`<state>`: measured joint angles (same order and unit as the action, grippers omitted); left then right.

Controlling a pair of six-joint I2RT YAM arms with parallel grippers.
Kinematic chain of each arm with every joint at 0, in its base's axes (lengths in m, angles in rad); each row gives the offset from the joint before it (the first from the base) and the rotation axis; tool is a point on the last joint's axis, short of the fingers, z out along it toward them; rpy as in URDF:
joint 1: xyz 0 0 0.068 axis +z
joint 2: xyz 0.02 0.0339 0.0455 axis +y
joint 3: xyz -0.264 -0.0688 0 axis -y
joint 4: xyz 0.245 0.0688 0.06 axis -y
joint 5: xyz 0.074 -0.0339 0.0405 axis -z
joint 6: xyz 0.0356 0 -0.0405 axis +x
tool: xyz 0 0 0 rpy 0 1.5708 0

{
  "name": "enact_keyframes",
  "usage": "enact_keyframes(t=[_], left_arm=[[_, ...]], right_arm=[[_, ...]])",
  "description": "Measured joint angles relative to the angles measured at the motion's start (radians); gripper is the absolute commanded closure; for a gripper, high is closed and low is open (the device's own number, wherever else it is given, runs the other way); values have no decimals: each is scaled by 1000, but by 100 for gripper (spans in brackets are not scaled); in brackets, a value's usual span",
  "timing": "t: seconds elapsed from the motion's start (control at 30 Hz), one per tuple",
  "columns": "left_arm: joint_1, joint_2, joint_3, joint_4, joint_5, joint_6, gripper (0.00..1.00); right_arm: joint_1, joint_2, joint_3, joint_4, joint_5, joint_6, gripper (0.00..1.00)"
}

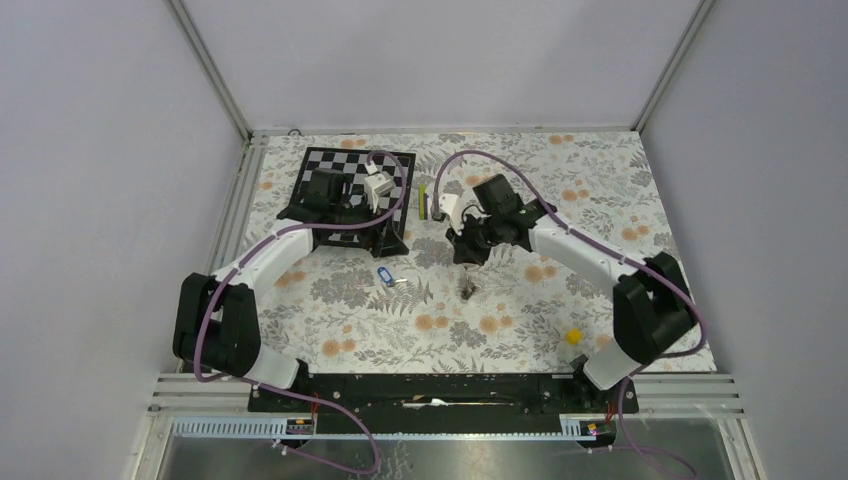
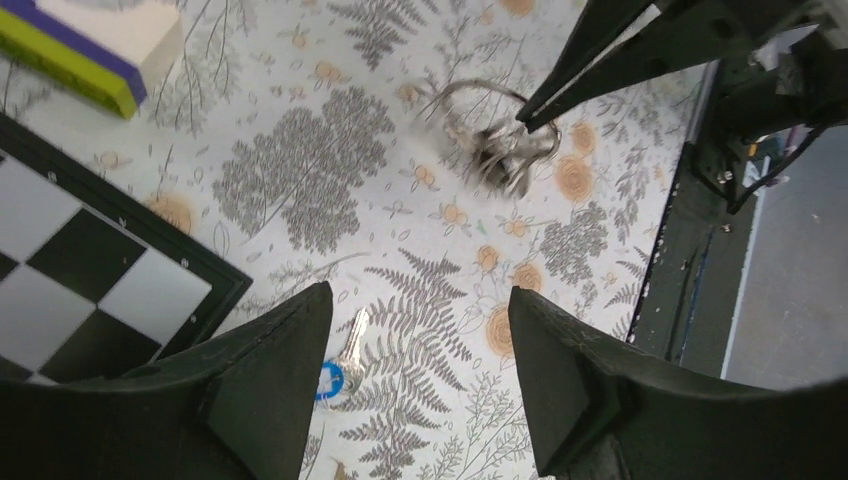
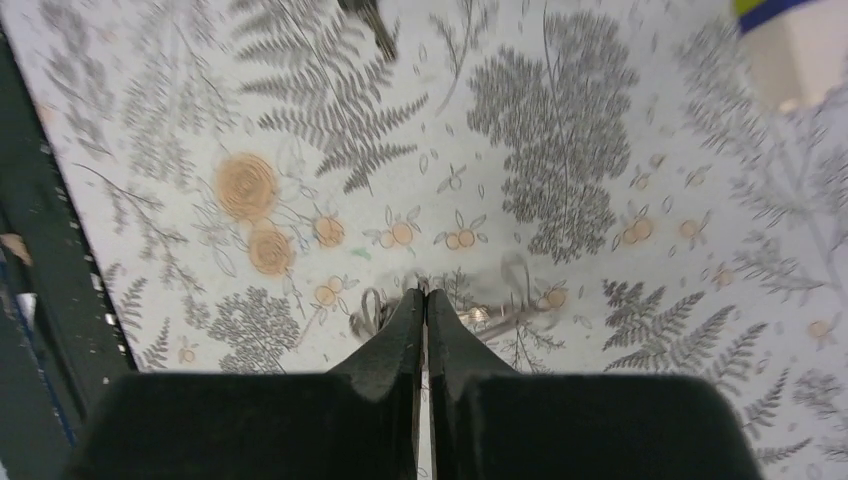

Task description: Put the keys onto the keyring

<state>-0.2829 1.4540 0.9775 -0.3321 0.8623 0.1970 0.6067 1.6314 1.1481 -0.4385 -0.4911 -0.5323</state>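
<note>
Fern-print tablecloth (image 1: 520, 345) (orange blooms) between 3 pale walls (image 1: 430, 60).

Your keyring (image 1: 468, 288) is a thin silvery wire loop carrying a clump of small metal pieces. It looks blurred, and the right gripper (image 3: 425, 295) has its tips closed on the wire. Your blue key (image 1: 385, 277) lies flat, apart to the ring's left, blade pointing toward it. You can't pick out the black key.
</note>
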Motion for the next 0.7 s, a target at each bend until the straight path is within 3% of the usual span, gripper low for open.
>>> enact_keyframes(t=[0.33,0.7], left_arm=[[-37,14,93,98,158,-98,41],[-176,9,144,129,235,-82,50]], right_arm=[[-5,-196,68,17,-159,58,100],[-80,-208,113,117,-382,246,100]])
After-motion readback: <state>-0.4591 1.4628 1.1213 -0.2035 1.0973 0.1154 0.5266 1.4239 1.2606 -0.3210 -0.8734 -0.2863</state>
